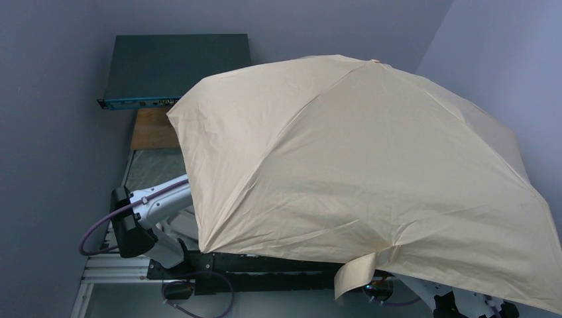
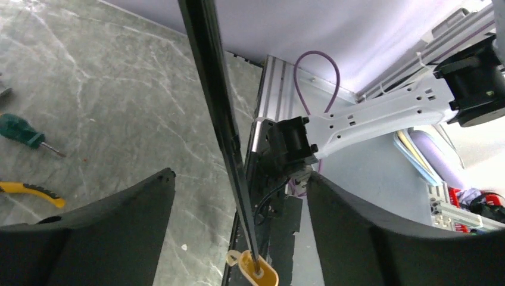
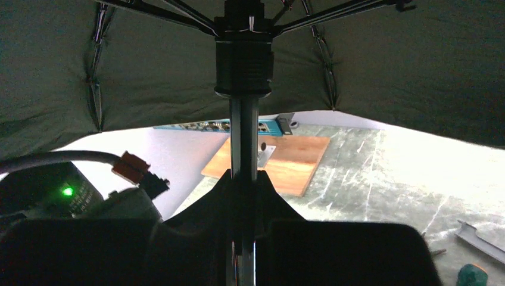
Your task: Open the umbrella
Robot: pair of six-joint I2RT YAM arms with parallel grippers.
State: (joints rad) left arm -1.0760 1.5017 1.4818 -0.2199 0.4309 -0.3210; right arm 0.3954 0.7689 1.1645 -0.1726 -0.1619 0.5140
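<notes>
The umbrella (image 1: 371, 165) is spread open, and its tan canopy covers most of the top view and hides both grippers there. Its strap (image 1: 361, 268) hangs at the near edge. In the right wrist view my right gripper (image 3: 244, 176) is shut on the shiny shaft (image 3: 243, 128), just below the black runner (image 3: 244, 62) where the ribs fan out under the dark canopy. In the left wrist view my left gripper (image 2: 239, 174) is open. The black shaft (image 2: 217, 101) with its tan handle passes between the fingers and touches neither.
A dark flat box (image 1: 175, 66) and a wooden board (image 1: 154, 129) lie at the back left; the board also shows in the right wrist view (image 3: 286, 158). A green screwdriver (image 2: 24, 134) and a yellow-handled tool (image 2: 33, 192) lie on the marble table (image 2: 119, 107). The left arm (image 1: 159, 199) pokes out from under the canopy.
</notes>
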